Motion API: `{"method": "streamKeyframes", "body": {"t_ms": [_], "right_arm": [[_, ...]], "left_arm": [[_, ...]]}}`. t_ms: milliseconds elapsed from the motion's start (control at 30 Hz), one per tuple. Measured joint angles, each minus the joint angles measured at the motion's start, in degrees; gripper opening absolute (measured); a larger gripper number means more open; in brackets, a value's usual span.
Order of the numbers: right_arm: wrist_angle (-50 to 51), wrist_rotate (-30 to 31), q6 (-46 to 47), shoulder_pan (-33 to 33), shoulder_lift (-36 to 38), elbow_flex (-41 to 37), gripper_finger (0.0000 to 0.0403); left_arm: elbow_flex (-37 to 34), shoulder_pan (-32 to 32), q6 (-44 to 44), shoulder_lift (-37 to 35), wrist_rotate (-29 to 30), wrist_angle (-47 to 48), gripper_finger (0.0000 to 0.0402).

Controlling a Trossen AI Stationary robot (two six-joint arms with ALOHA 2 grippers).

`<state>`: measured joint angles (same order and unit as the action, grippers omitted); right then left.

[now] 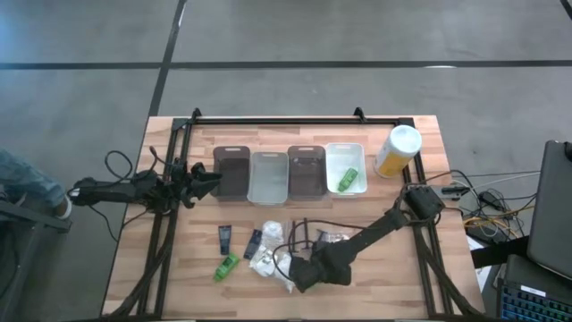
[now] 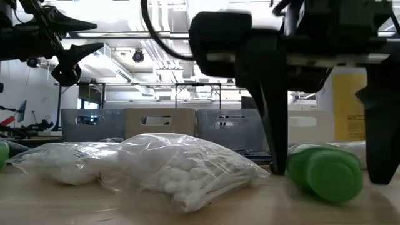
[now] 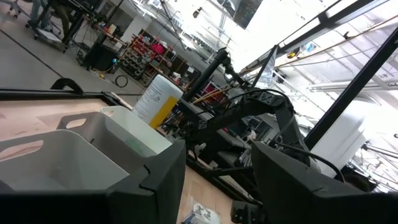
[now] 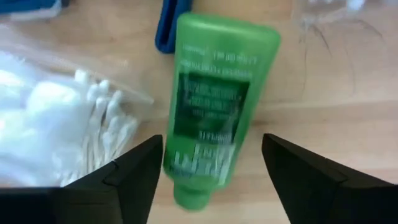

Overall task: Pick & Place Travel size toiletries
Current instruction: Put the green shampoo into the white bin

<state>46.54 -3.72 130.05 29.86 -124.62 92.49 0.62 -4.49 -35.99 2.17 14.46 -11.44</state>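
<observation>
Wooden slats make up the table point(image 1: 179, 268), with four bins lined up along its far edge and a yellow canister point(image 1: 396, 150) at the far right corner; beyond it the low view shows a bright workshop.

The risk I see lies in the clutter near the front edge. The right gripper point(image 4: 211, 171) straddles a lying green bottle point(image 4: 214, 99), one finger on each side of its cap end, and a plastic-wrapped packet of cotton swabs point(image 4: 56, 118) lies just beside it. If the fingers close off-centre, one could snag the wrapper and drag the packet along, or nudge the round bottle so it rolls out of reach (it looks smooth and free to turn). A dark blue stick point(image 4: 168, 25) lies near the bottle's flat end and could be knocked too.

As for the tool: its fingers stand spread wider than the bottle, with a gap visible on both sides in the right wrist view, so nothing is pinched yet. The low view also shows the dark fingers down at table level either side of the bottle.

The left gripper point(image 1: 207, 182) waits over the left end of the bin row, fingers parted, holding nothing. One green bottle already lies in the white bin point(image 1: 332, 154).
</observation>
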Motion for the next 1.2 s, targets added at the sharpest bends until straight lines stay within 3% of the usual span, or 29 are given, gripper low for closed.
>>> {"method": "streamKeyframes", "body": {"t_ms": [200,367,700,900,1200], "right_arm": [[-0.1,-0.2,-1.5,-0.1,-1.3,0.1,0.0228],[-0.2,-3.8,-5.4,-0.3,-1.4,0.1,0.0204],[2.9,-3.5,-10.4,-0.1,-0.6,3.3,0.0127],[5.8,2.9,-9.5,-0.1,-0.5,9.5,0.0135],[31.9,18.0,-8.9,-2.9,0.7,27.5,0.0135]], "left_arm": [[0.0,0.0,0.0,0.0,0.0,0.0,0.0188],[0.0,0.0,0.0,0.0,0.0,0.0,0.0188],[0.0,0.0,0.0,0.0,0.0,0.0,0.0188],[0.0,0.0,0.0,0.0,0.0,0.0,0.0188],[0.0,0.0,0.0,0.0,0.0,0.0,0.0188]]}}
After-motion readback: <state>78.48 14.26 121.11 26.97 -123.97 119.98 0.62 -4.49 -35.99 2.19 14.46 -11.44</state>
